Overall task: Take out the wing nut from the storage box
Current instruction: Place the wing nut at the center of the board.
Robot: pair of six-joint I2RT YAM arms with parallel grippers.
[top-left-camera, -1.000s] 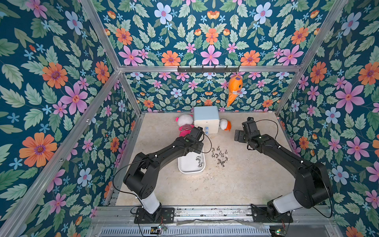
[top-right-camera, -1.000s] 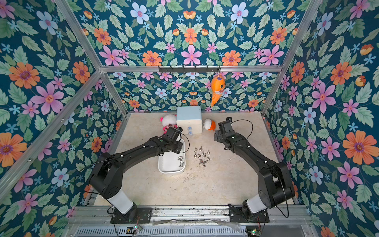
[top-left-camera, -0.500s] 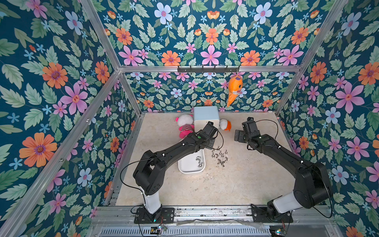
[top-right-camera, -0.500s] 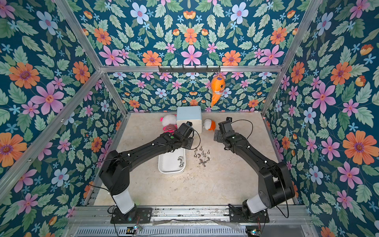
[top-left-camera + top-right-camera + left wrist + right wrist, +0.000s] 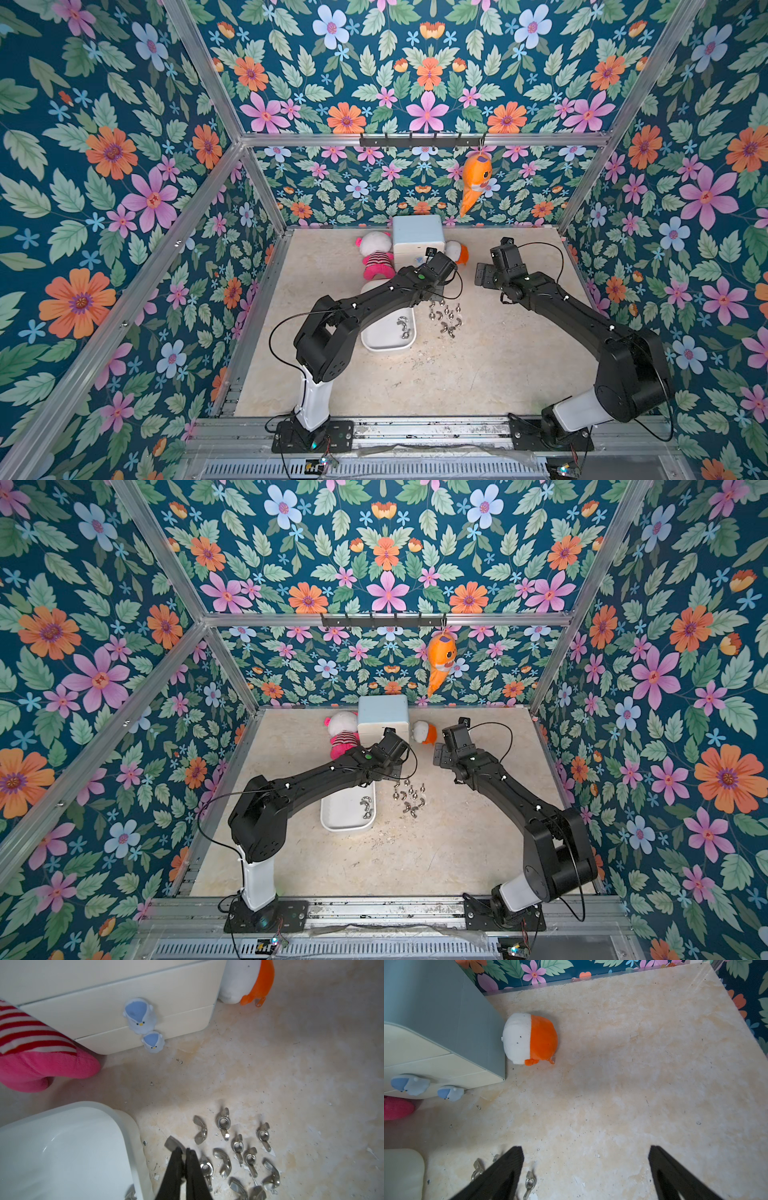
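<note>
My left claw (image 5: pixel 182 1152) is pinched fully together on a wing nut (image 5: pixel 170 1144). In the left wrist view it seems to have only one wing, with the rest of the metal poking out past the tips. The nut hangs over bare table (image 5: pixel 270 1064), just outside the rim of the storage box (image 5: pixel 126 1126) and close beside the loose wing nuts (image 5: pixel 238 1146) lying there. In both top views, with the box as clock centre, that pile sits at about 3 o'clock. My claw is hidden under its own wrist at roughly 1 o'clock. The right claw (image 5: pixel 585 1167) is spread wide and empty, hovering at about 1 o'clock from the pile.

What worries me:

- **The grip.** A hold on one smooth wing is thin, so a jerk could let the nut pivot or slip out early.
- **The box rim.** It is so close that a nut slipping toward 9 o'clock could fall back into the box and undo the move.
- **The release height.** I cannot tell how high the nut hangs. Let go from too far up and it may bounce or roll away across the hard table.
- **The pile.** If I lower much beside it, the tips could strike the nearest nuts and scatter them.
- **The remaining wing nuts (image 5: pixel 405 327).** A couple lie against the box wall at its 3 o'clock side, and reaching for them could nudge the light box.
- **The right arm.** It is parked near enough to foul a careless swing.
</note>
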